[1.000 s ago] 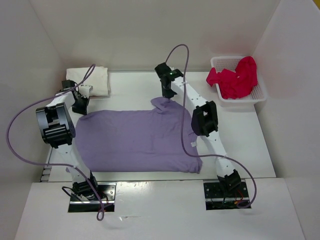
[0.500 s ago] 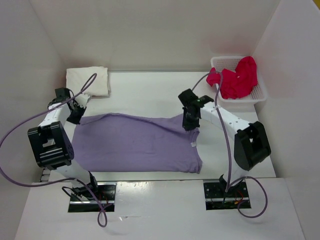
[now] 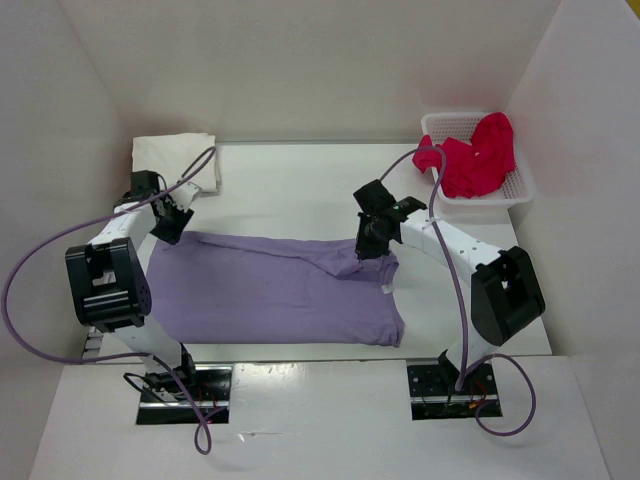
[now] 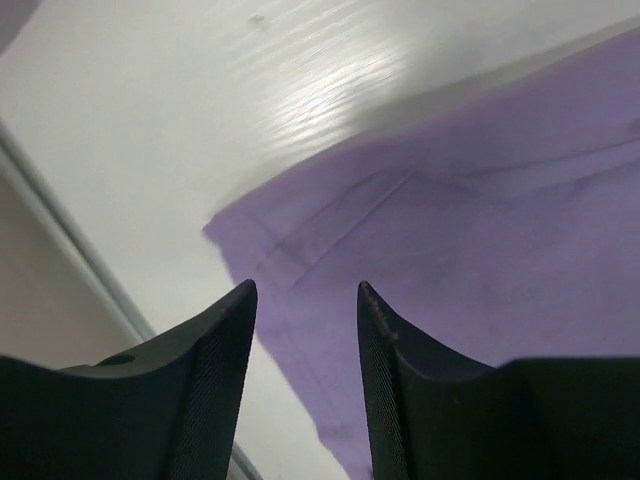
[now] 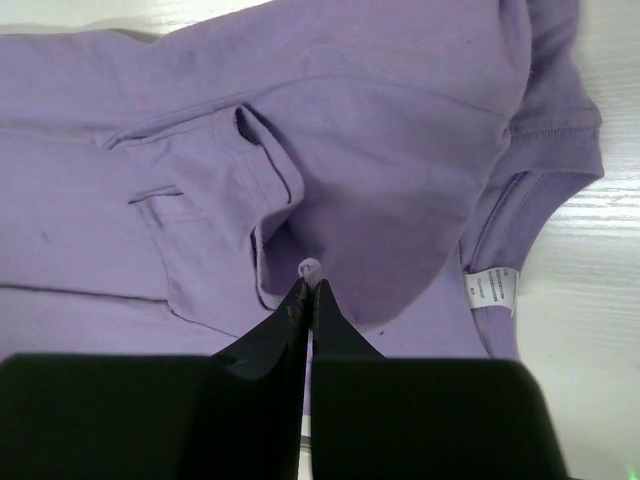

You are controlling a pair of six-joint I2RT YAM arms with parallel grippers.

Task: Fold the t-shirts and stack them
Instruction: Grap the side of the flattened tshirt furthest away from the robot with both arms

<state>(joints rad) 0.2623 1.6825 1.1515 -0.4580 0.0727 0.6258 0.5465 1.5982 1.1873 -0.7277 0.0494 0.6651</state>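
Over the lavender t-shirt [image 3: 280, 290], left fingers [image 4: 215, 360] newly parted, right fingers [image 5: 290, 322] pinching.

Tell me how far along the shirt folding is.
Done: one off-white shirt lies folded at the far left. In hand: the lavender shirt, part folded, right hand pinching it, left hand open above its corner. Left: red shirts in the basket.
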